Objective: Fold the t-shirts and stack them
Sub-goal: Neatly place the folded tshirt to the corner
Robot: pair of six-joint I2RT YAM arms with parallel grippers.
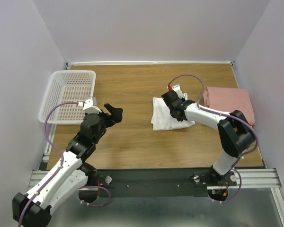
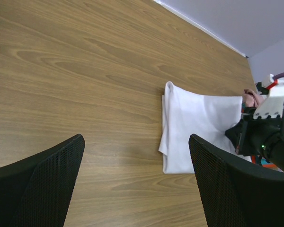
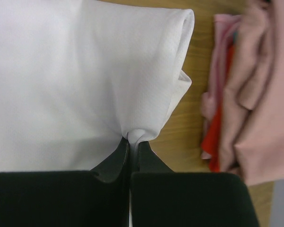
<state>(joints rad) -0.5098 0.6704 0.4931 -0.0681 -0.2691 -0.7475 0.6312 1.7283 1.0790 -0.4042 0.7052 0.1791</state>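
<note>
Right gripper [image 3: 130,146]: nearest to us in the right wrist view. Its jaws are pressed together on a small pinch of the white shirt [image 3: 75,71], at the edge that faces the pink shirt [image 3: 260,94].
Left gripper [image 1: 112,113]: its jaws stand wide apart and hold nothing. It hangs over the table [image 1: 132,146], well apart from the pink shirt, on the far side of the white shirt from it.
White shirt, place: it is folded, with its gripped edge lifted off the wood, near the pink shirt but not touching it.
Pink shirt, place: it lies folded at the table's right side, with a thin red-orange shirt [image 3: 217,142] showing under its edge.
Basket [image 1: 49,97]: at the opposite side of the table from the pink shirt.
Step in hand: we judge that the folding is done and the stacking begins.
Next move: we think it calls for a lift and a short carry toward the pink shirt, low enough that the layers do not fall open.
Direction: the packet is nearly square. Its long axis seems to run toward the pink shirt, but the arm hides part of it, so we cannot be sure.
</note>
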